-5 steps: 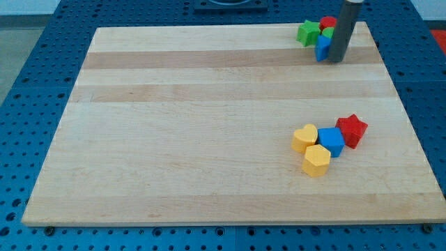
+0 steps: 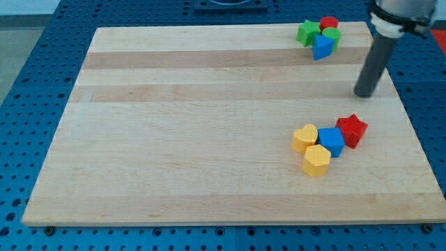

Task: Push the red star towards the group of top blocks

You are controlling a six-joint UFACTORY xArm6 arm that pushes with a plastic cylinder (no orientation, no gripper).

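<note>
The red star [image 2: 352, 130] lies on the wooden board [image 2: 209, 125] at the view's lower right. It touches a blue block [image 2: 332, 141], which sits beside a yellow heart [image 2: 304, 138] and a yellow hexagon [image 2: 317, 160]. The top group sits at the view's top right: a green star [image 2: 307, 32], a red block [image 2: 329, 24], a green block [image 2: 331, 35] and a blue block [image 2: 322, 47]. My tip [image 2: 364, 94] stands on the board above and slightly right of the red star, apart from it, and below right of the top group.
The board's right edge [image 2: 397, 90] runs close to the right of my tip. A blue pegboard surface [image 2: 28, 84] surrounds the board.
My tip has moved down and to the right, away from the top group towards the red star. The blocks have not moved.
</note>
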